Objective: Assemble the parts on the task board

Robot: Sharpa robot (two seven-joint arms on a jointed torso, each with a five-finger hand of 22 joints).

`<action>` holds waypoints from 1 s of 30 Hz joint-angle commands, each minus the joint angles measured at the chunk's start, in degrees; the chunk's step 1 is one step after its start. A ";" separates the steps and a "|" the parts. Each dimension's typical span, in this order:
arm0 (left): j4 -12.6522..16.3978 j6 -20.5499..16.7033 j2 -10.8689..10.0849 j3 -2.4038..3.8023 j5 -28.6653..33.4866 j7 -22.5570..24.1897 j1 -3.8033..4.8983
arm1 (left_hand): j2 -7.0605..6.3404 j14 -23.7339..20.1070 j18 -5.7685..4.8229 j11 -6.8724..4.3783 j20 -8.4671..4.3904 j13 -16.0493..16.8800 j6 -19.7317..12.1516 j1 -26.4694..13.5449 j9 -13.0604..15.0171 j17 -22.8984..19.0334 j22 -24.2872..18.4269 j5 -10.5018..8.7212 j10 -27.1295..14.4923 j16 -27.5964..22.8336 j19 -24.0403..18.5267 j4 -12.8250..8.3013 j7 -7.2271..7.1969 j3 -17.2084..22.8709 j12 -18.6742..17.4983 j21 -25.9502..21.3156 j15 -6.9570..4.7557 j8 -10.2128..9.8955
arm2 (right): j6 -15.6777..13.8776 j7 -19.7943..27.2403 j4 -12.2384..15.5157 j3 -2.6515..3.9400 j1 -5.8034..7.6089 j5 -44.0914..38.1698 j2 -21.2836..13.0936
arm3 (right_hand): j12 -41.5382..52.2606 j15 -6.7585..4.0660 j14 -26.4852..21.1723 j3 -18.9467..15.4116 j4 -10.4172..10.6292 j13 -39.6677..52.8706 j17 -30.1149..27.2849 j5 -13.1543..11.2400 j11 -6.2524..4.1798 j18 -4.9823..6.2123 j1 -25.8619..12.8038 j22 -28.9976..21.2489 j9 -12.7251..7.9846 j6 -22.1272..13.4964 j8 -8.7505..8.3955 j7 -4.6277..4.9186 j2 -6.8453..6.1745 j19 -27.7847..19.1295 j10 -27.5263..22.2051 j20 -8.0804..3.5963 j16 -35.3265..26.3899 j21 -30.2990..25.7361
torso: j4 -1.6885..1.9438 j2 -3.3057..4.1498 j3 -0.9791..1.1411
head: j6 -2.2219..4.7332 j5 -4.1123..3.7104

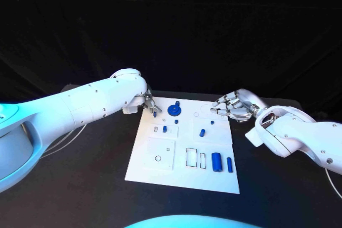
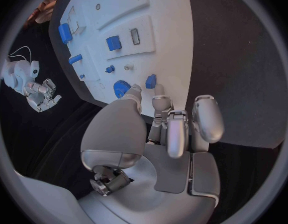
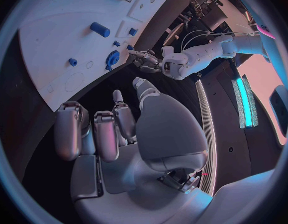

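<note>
On the black tabletop lies one white task board, and two robot hands hover at its far corners; the left robot hand sits at the far left corner, fingers spread above the board's edge with nothing in them, their tips close to a small blue part and the blue gear; the gear is one of a kind, standing on the far part of the board; just nearer are two little blue pieces side by side, and to their right a small blue peg with one short blue block near it; along the near part stand one large blue cylinder and one slimmer blue rod to its right, beside white outlined recesses; the right robot hand hangs at the far right corner, fingers loosely curled but apart, gripping nothing
</note>
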 commanded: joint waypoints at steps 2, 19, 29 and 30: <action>0.02 1.62 0.14 0.00 0.55 0.70 0.00 | 0.06 5.08 0.22 -0.24 -0.14 -0.02 0.38 0.65 -0.11 12.89 0.10 0.16 0.38 0.37 0.41 -0.12 -0.13 -0.37 0.32 0.31 -0.09 0.19 | 0.64 0.28 -0.03 0.00 -0.03 -0.43 0.10 | -0.06 -0.37 4.75 -0.06 0.29 0.94 9.39 0.33 -0.13 0.31 -0.31 5.85 -0.09 0.13 0.25 -0.14 0.18 -0.35 -0.22 -0.09 -0.20 -0.21 | -0.05 0.00 0.00 | -0.05 0.03; -0.21 1.49 0.09 -0.05 0.95 0.85 0.00 | 2.62 5.11 0.20 -0.41 -0.29 -0.32 0.58 3.44 -0.69 12.94 0.27 0.27 0.49 0.43 0.41 -0.65 -0.30 0.10 0.35 0.42 -0.25 0.14 | 0.62 0.34 -0.08 0.00 -0.03 -0.43 0.20 | -0.06 -0.37 4.75 -0.06 0.29 0.94 9.39 0.33 -0.13 0.31 -0.31 5.85 -0.09 0.13 0.25 -0.14 0.18 -0.35 -0.22 -0.09 -0.20 -0.21 | -0.03 0.00 -0.02 | -0.18 -0.05; -0.10 1.97 0.11 -0.05 1.56 0.88 0.00 | 2.86 5.14 0.15 -0.46 -0.31 -0.26 0.65 4.09 -0.79 13.03 0.55 0.28 0.58 0.53 0.54 -0.85 -0.35 0.23 0.43 0.57 -0.28 0.15 | 0.66 0.40 -0.11 0.00 -0.03 -0.42 0.30 | 0.00 -0.39 4.75 -0.03 0.30 1.00 9.38 0.40 -0.15 0.31 -0.26 5.84 -0.09 0.15 0.32 -0.15 0.32 -0.36 -0.16 -0.11 -0.21 -0.26 | -0.01 0.00 -0.02 | -0.38 -0.08; -0.11 2.01 0.11 -0.05 1.58 0.88 0.00 | 2.86 5.14 0.15 -0.46 -0.31 -0.26 0.65 4.09 -0.79 13.03 0.55 0.28 0.58 0.53 0.54 -0.85 -0.35 0.23 0.43 0.57 -0.28 0.15 | 0.66 0.40 -0.11 0.00 -0.03 -0.42 0.30 | 0.00 -0.39 4.75 -0.03 0.30 1.00 9.38 0.40 -0.15 0.31 -0.26 5.84 -0.09 0.15 0.32 -0.15 0.33 -0.35 -0.16 -0.11 -0.21 -0.26 | 0.00 -0.01 -0.02 | -0.39 -0.08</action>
